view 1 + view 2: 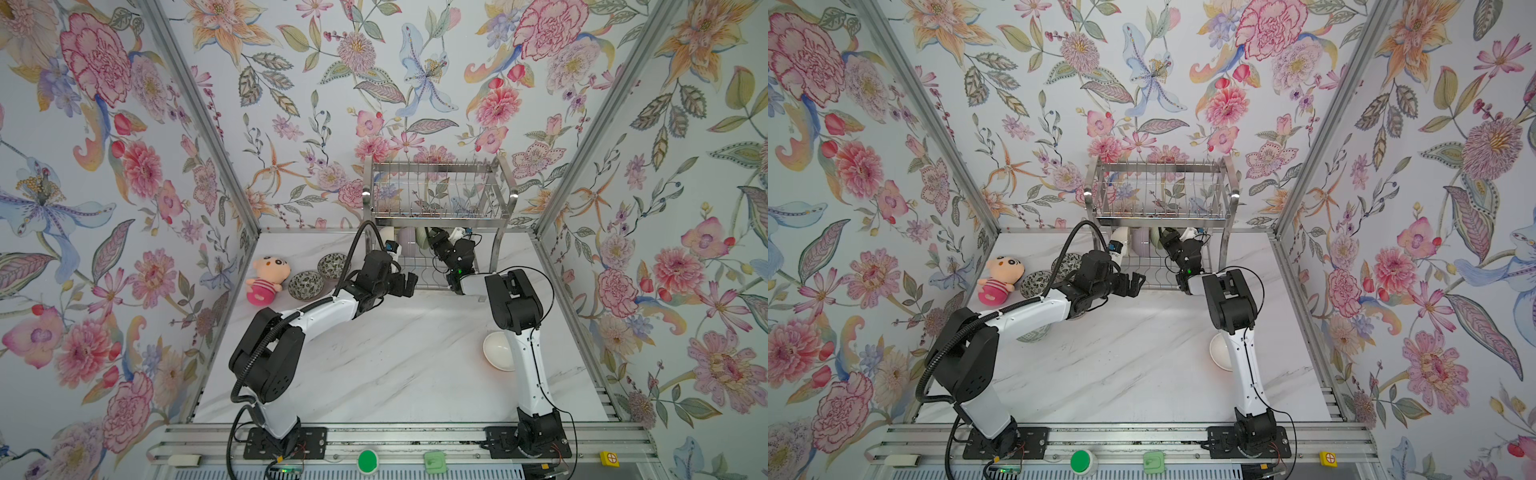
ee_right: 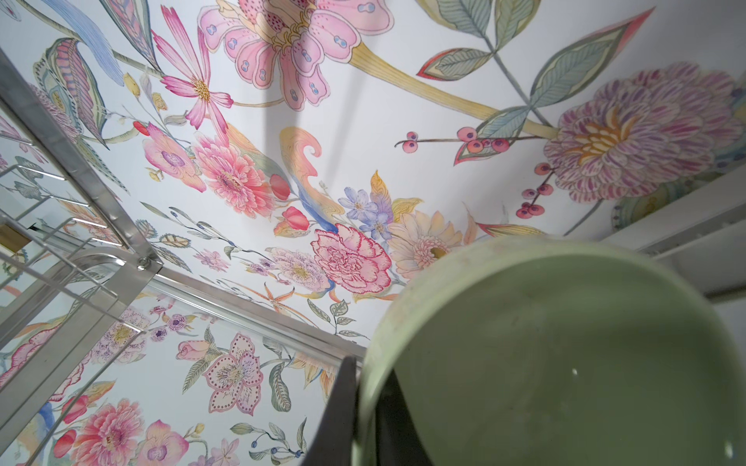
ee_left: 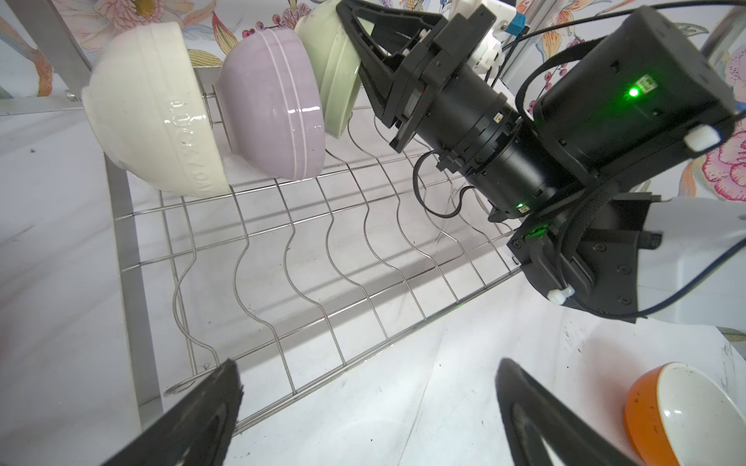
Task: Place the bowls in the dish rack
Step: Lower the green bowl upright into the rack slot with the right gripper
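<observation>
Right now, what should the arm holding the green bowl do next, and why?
Probably open the right gripper and let go: the pale green bowl already looks seated on edge in the dish rack, on its lower shelf right beside the lilac bowl.

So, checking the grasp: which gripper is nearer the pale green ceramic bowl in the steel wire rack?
Right. The right gripper grips the pale green bowl by its rim; the left gripper hangs open in front of the rack.

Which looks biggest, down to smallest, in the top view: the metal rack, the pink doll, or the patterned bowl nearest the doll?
1. dish rack, by far the largest.
2. pink doll.
3. patterned bowl, somewhat smaller than the doll.
</observation>
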